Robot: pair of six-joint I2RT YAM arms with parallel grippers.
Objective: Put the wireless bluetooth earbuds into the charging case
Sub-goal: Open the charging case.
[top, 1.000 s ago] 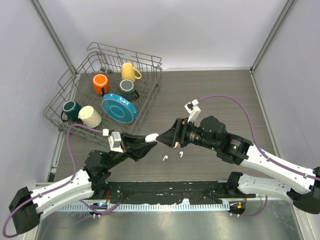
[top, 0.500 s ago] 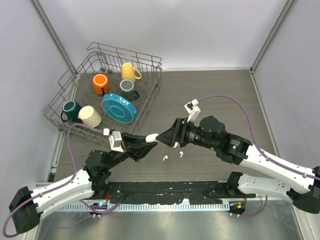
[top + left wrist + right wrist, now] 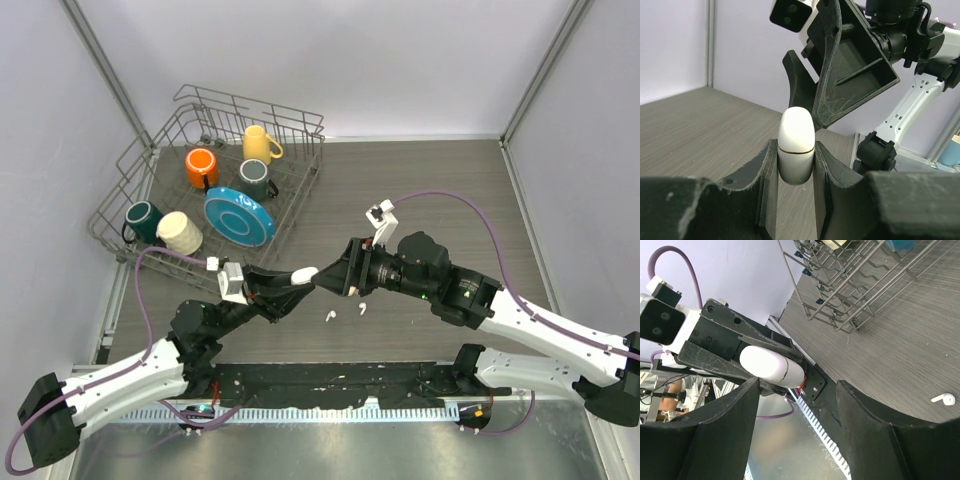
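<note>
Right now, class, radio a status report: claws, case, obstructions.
Left claw shut on closed white charging case. Right claw open at its tip. Two earbuds loose on table.

White charging case [image 3: 796,145] — thin brownish seam — grey woodgrain table [image 3: 430,180].

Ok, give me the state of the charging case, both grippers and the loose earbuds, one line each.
Rounded white plastic charging case: lid closed, held clear of the dark wood-grain table.
Left gripper: shut on the case.
Right gripper: open, close by the case, not gripping it.
Two tiny white stemmed earbuds: lying loose on the table, outside the case.
</note>
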